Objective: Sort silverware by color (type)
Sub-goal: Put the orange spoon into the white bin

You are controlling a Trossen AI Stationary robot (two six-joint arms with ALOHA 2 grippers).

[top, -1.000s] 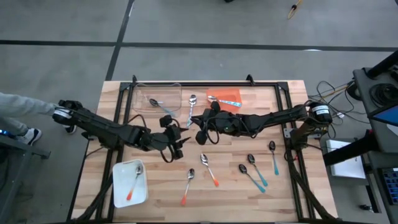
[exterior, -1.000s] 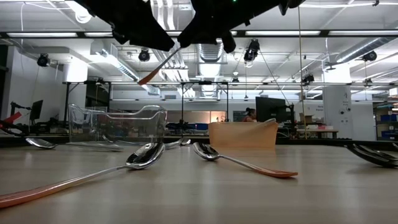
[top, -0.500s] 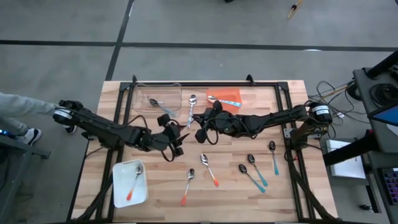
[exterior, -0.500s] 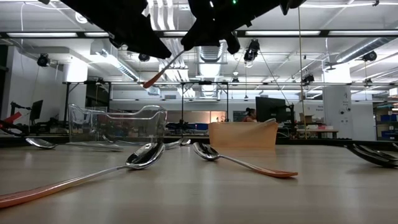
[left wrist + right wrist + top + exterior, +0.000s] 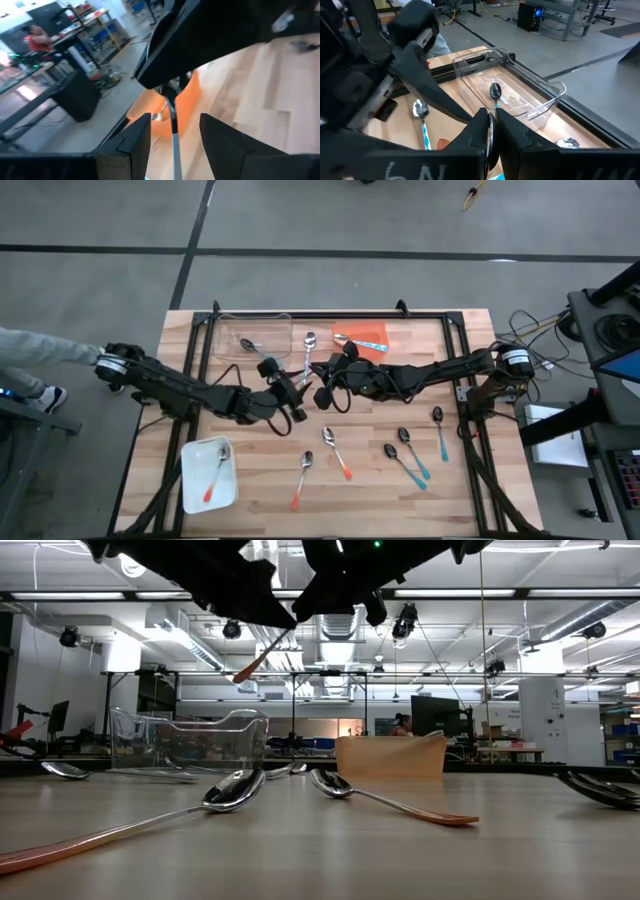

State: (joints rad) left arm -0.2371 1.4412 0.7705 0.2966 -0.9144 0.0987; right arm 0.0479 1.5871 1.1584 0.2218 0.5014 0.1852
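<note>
Left gripper (image 5: 297,402) moved a little toward far side, staying near right gripper (image 5: 318,392); now fingers open around orange-handled spoon (image 5: 262,654) held aloft by right gripper. In low view, left arm's dark mass shifted right, now meeting right arm's.

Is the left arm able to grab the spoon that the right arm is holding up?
Probably yes. The left arm's fingers stand open, and the spoon pinched in the right arm's fingers hangs in the air right between them, with nothing in the way.
</note>
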